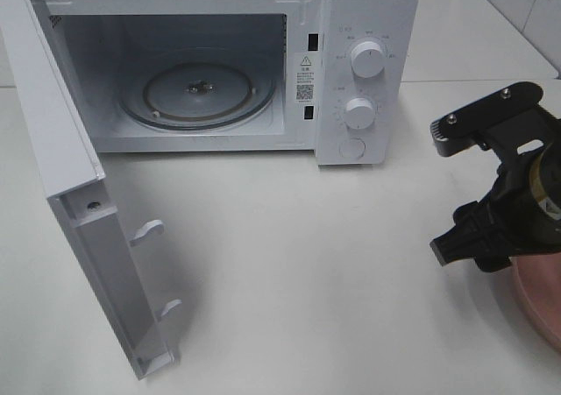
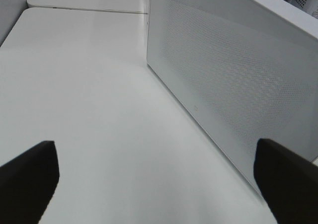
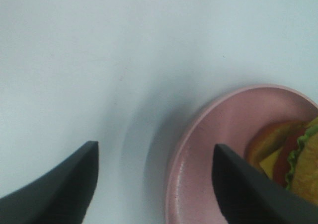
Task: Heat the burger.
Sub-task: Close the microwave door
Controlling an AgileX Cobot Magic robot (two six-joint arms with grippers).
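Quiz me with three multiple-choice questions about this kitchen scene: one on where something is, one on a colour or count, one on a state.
1. Where is the burger?
A. on the plate
B. inside the microwave
C. on the door

2. How many knobs does the microwave have?
A. one
B. two
C. four

3. The microwave door is:
A. shut
B. missing
C. swung open

Answers:
1 A, it lies on the pink plate by the right gripper.
2 B, two white knobs stand one above the other.
3 C, the bare glass turntable shows inside.

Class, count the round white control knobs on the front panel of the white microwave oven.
2. The upper round white knob sits near the top of the white microwave's control panel; the lower round white knob is directly beneath it. Below them is a flat round button, not a knob.
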